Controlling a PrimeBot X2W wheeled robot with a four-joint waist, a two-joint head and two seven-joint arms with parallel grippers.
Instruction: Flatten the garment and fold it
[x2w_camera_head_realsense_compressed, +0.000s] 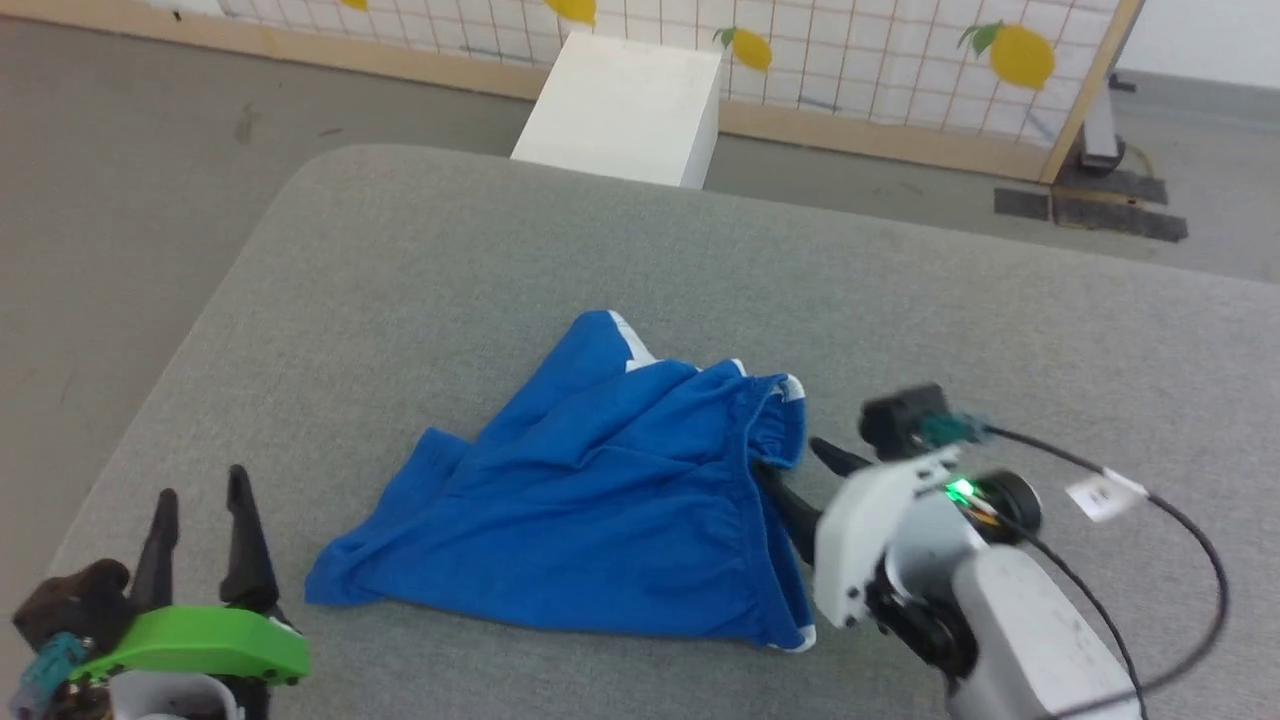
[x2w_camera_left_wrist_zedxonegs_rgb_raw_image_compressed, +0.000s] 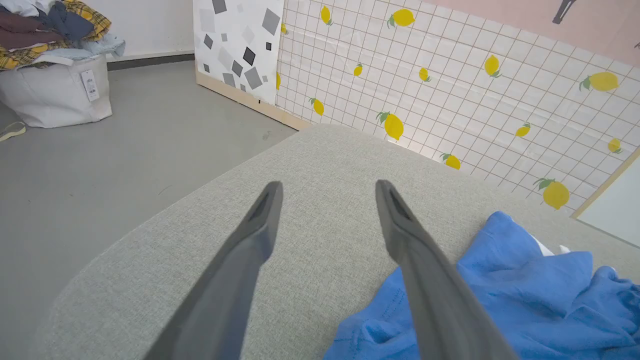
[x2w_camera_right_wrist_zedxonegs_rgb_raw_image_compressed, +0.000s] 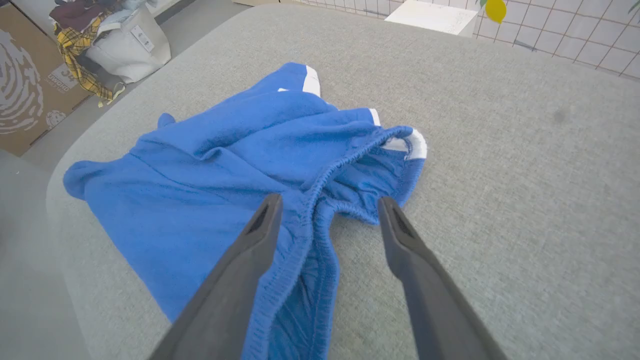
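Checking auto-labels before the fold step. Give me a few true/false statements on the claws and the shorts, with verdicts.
1. The left claw is open and empty. True.
2. The right claw is shut on the waistband. False: it is open, with a finger on either side of the waistband.
3. The shorts lie flat and folded. False: they lie rumpled on the grey surface.
4. A white box stands on the floor beyond that surface. True.
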